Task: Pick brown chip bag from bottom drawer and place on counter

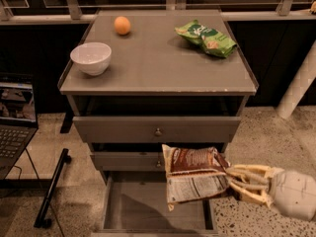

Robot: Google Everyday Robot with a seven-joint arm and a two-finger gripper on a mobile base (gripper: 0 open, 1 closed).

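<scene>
The brown chip bag (193, 177), dark brown on top with a white printed panel below, hangs above the open bottom drawer (143, 206), in front of the middle drawer. My gripper (232, 180) comes in from the lower right and is shut on the bag's right edge. The drawer's flat grey inside shows nothing else. The grey counter (158, 58) lies above, well higher than the bag.
On the counter stand a white bowl (91, 58) at the left, an orange (122, 25) at the back and a green chip bag (206, 38) at the back right. Two upper drawers with knobs (158, 131) are partly pulled out. A laptop (15, 117) sits at the left.
</scene>
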